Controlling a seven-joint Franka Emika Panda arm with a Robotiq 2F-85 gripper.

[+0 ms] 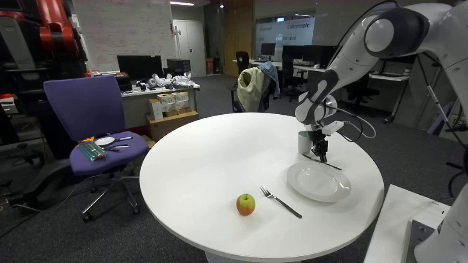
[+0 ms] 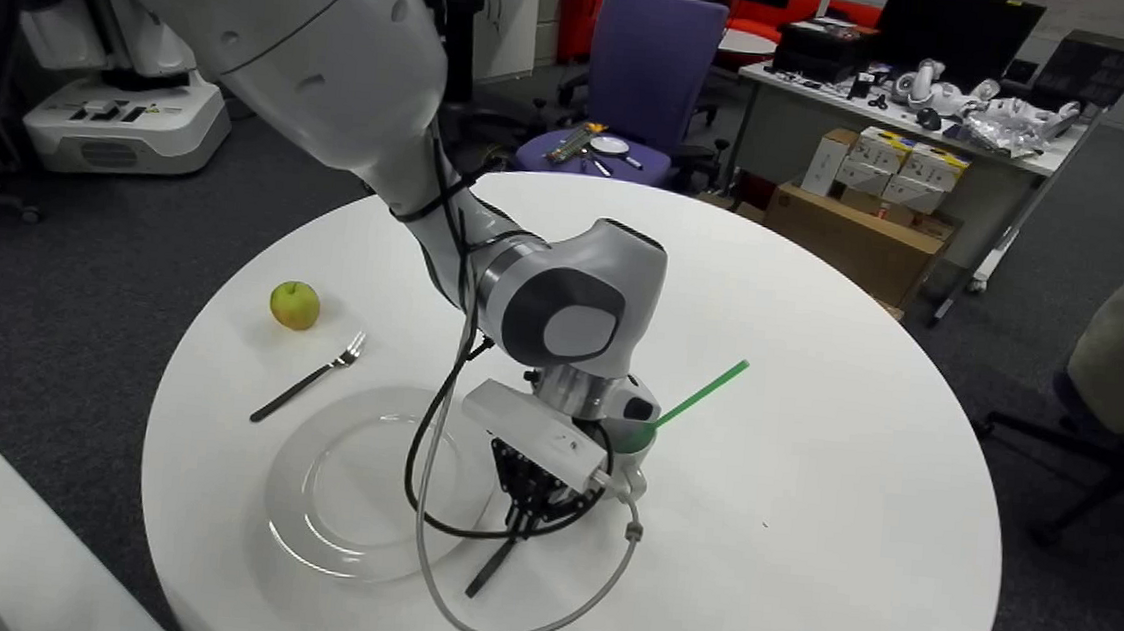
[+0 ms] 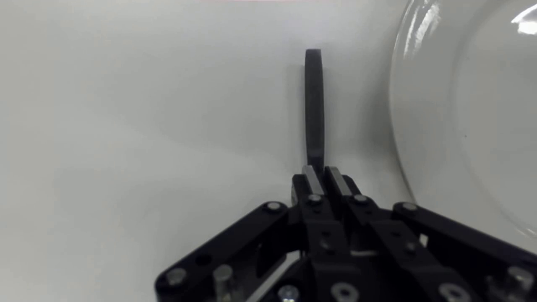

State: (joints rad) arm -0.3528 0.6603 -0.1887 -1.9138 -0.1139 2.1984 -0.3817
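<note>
- A black-handled utensil is held just above or on a round white table, beside a white plate; which of the two cannot be told.
- It is pinched near its middle by the gripper, drawn almost fully closed around it.
- A white cup, with a green straw slanting out, is placed near the gripper.
- On the plate's other side, a fork is laid, with a green-red apple beyond it.
</note>
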